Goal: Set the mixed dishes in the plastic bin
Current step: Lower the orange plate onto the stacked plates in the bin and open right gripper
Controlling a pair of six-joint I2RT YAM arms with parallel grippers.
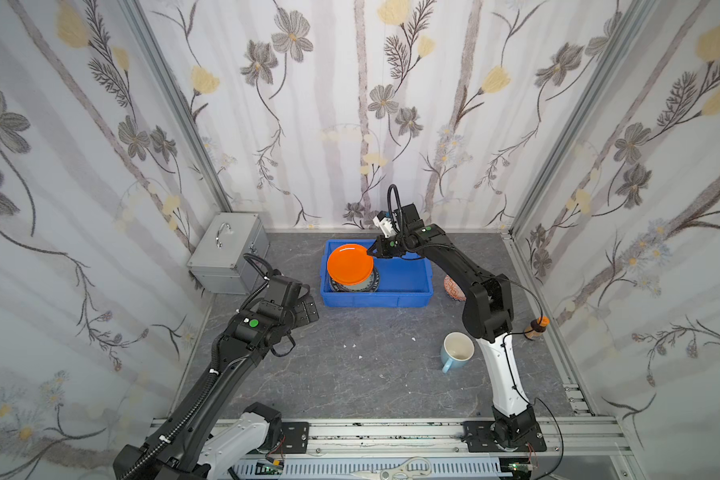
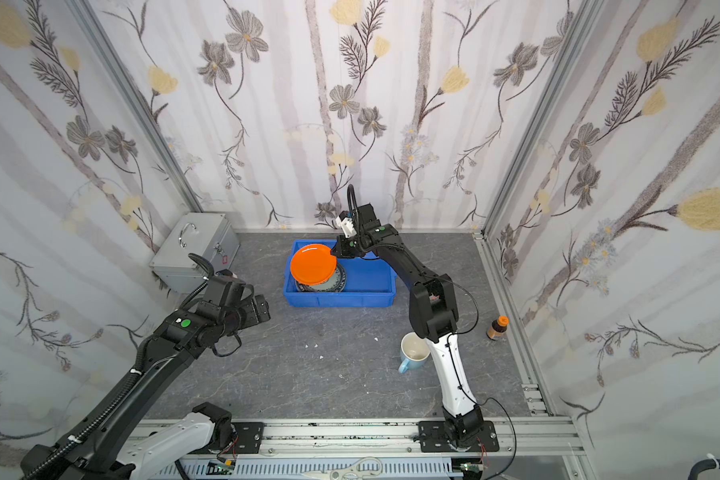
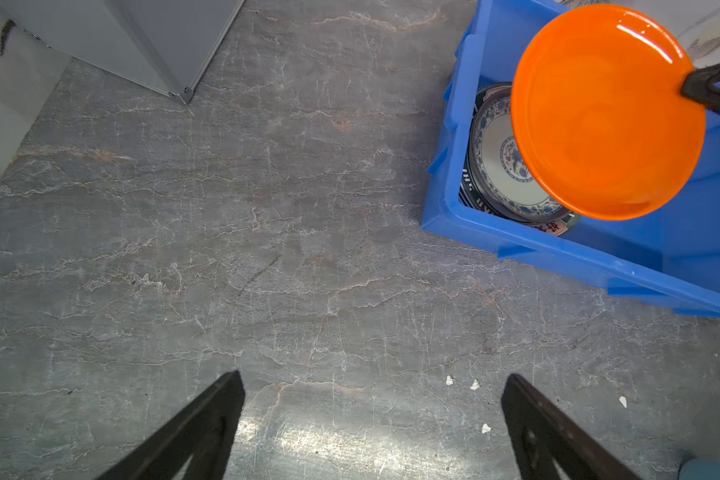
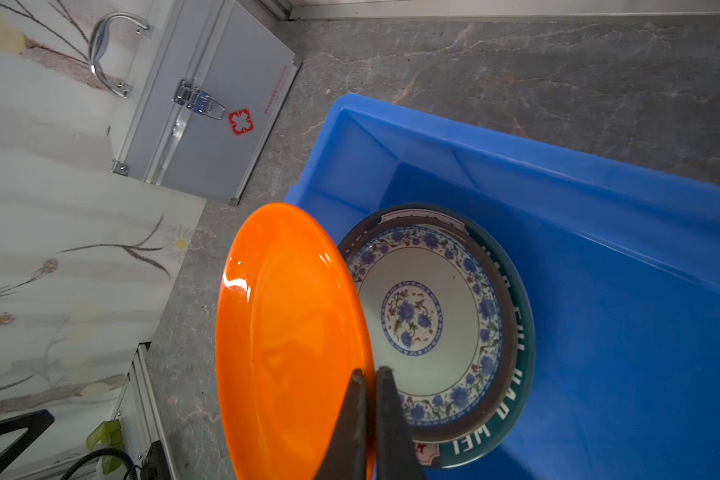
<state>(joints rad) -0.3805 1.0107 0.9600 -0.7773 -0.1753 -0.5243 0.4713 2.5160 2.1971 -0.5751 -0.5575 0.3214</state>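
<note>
Left claw (image 3: 373, 375) hung spread open over desk (image 1: 350, 365) at 8 o'clock of blue bin (image 1: 408, 276) | orange plate (image 1: 350, 264) sat tilted above stacked plates (image 4: 425, 316) in bin's 9 o'clock end | right claw (image 1: 370, 250) clamped plate's rim | bowl (image 1: 452, 287) lay at bin's 3 o'clock, mug (image 1: 458, 351) at 5 o'clock

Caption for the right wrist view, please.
Right gripper holds the tilted orange plate by its rim over the blue bin with stacked plates.
</note>
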